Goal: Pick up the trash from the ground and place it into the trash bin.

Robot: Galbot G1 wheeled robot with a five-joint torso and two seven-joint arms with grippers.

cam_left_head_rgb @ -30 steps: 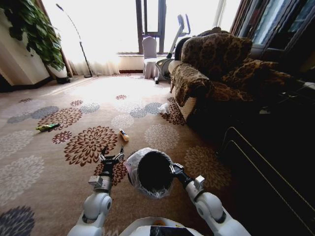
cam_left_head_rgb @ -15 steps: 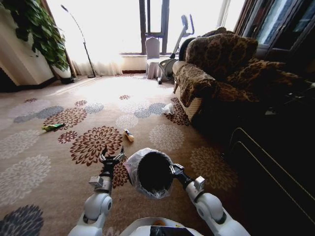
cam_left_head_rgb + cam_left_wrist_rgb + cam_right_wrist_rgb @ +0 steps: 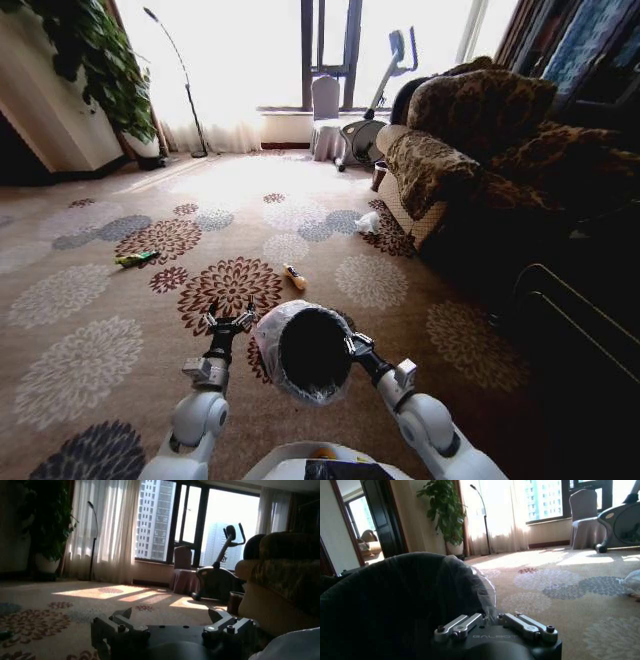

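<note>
Trash lies across the carpet [image 3: 90,360] ahead of me: a green piece [image 3: 136,258] far left, a yellowish piece [image 3: 294,277] nearer centre, a white bag [image 3: 368,222] by the sofa [image 3: 470,140]. My left gripper [image 3: 229,322] hangs with jaws spread, empty. My right gripper [image 3: 353,346] has its jaws pinching the trash bin [image 3: 303,352] rim, holding it up.

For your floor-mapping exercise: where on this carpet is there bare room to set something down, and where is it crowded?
Bare carpet lies left of the left hand, below the green piece, and in the sunlit stretch between the floor lamp and the covered chair. It is crowded around the trash bin at the right hand, near the yellowish piece, and by the sofa with the white plastic bag.
</note>
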